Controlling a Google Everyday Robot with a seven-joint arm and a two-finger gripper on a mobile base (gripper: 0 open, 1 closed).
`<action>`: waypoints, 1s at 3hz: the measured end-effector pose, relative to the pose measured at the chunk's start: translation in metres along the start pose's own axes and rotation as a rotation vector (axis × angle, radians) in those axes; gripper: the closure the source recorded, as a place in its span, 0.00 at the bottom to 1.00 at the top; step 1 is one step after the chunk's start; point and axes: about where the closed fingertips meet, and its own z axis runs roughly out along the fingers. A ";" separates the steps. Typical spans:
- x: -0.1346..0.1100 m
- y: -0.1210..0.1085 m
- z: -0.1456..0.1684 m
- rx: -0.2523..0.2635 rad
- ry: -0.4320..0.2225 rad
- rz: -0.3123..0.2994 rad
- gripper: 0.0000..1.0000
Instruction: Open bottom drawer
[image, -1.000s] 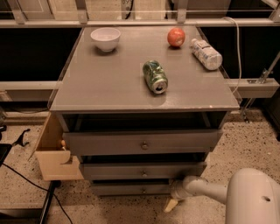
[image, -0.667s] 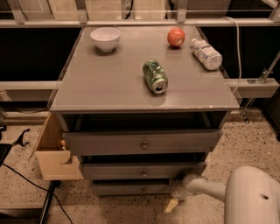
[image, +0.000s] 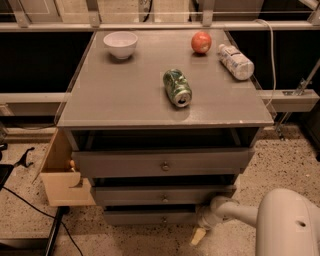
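Observation:
The bottom drawer (image: 145, 217) is the lowest of three stacked grey fronts, a long flat panel with a small round metal knob (image: 164, 219). It sits set back under the middle drawer (image: 150, 195). My gripper (image: 200, 231) is low at the cabinet's lower right, just right of the bottom drawer's right end and near the floor. The white arm (image: 280, 220) reaches in from the lower right corner. The gripper is clear of the knob, off to its right.
The top drawer (image: 160, 162) juts out furthest. On the cabinet top are a white bowl (image: 120, 44), a red apple (image: 201, 42), a plastic bottle (image: 235, 61) and a green can (image: 177, 87) on its side. A wooden box (image: 62, 177) stands at the cabinet's left. Cables lie on the floor at left.

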 end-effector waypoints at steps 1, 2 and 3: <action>0.004 0.005 -0.003 -0.031 0.008 0.017 0.00; 0.008 0.010 -0.006 -0.058 0.012 0.030 0.00; 0.014 0.020 -0.014 -0.094 0.012 0.052 0.00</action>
